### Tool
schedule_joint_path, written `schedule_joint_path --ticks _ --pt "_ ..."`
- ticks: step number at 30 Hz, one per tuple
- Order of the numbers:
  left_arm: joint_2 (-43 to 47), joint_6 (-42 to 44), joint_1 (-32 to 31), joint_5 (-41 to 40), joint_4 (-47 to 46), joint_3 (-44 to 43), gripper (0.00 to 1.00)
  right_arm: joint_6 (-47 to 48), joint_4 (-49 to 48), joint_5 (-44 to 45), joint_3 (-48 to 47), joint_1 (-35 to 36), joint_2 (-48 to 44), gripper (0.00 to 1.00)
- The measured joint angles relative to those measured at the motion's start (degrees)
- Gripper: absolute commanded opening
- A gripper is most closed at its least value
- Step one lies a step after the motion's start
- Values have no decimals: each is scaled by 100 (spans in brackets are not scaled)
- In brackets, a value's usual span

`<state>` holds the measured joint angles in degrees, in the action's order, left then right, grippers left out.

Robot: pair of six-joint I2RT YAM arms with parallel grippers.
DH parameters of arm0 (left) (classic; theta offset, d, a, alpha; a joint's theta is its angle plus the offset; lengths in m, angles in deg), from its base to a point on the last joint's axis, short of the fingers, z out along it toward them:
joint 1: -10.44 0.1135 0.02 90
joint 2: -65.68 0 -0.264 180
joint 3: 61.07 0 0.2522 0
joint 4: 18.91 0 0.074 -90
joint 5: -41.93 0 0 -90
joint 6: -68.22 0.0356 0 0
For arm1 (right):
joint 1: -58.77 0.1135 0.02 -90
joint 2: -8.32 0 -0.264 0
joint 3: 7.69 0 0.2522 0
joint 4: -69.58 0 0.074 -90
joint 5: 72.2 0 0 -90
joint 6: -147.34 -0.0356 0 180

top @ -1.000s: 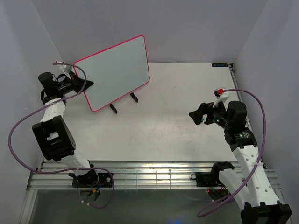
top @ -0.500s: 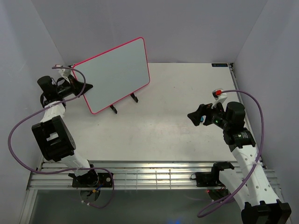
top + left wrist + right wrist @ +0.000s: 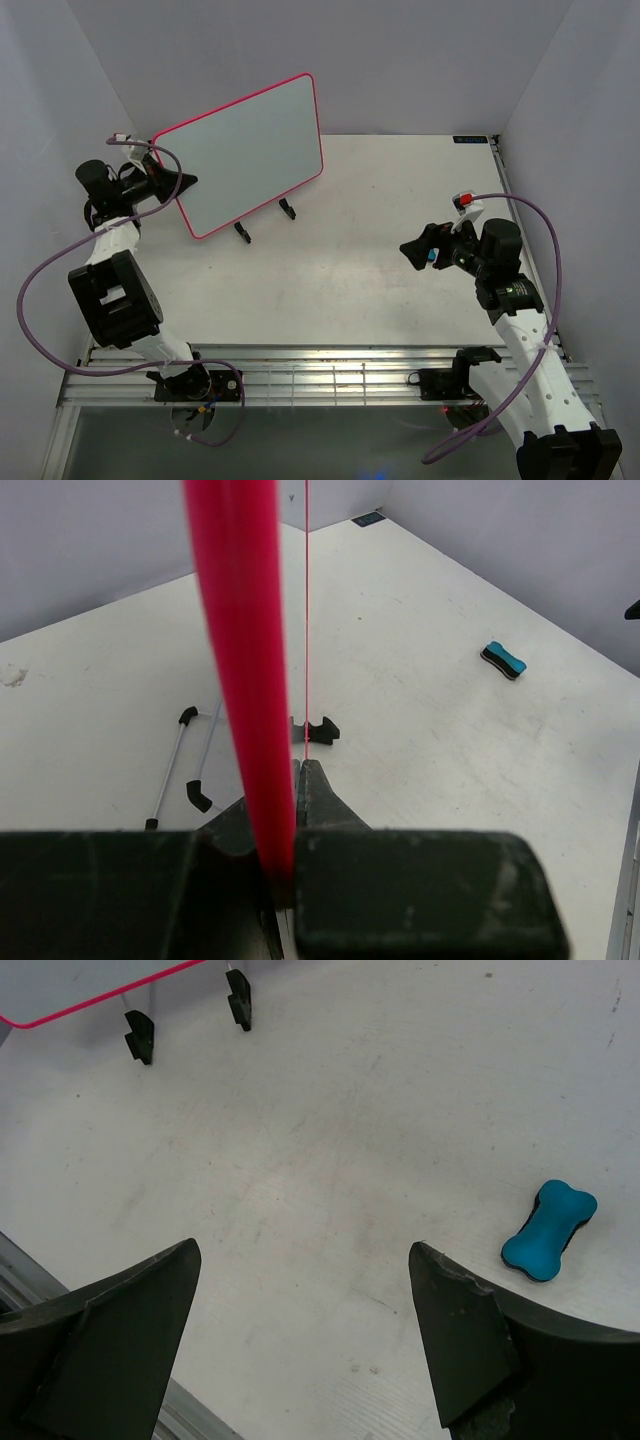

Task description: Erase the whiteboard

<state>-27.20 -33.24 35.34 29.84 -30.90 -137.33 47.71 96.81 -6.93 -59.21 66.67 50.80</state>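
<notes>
Showing blank white face: whiteboard (image 3: 250, 155), pink-red frame.

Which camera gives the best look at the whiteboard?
The top external view: the whole whiteboard shows, face and frame. The left wrist sees only its pink edge, clamped in the left gripper; the right wrist catches only a bottom corner.

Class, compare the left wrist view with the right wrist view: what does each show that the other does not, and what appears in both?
Only the left wrist view: the left gripper shut on the pink-red frame edge of the whiteboard, plus thin metal stand legs. Only the right wrist view: the right gripper, open, above the table. Both: the blue eraser lying on the table, the whiteboard's frame and its black feet.
</notes>
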Motion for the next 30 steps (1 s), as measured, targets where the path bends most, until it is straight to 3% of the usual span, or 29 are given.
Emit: schedule_joint_path --ticks 30 --pt "-111 374 199 170 -33 597 0 -48 -39 -9 17 0 -87 90"
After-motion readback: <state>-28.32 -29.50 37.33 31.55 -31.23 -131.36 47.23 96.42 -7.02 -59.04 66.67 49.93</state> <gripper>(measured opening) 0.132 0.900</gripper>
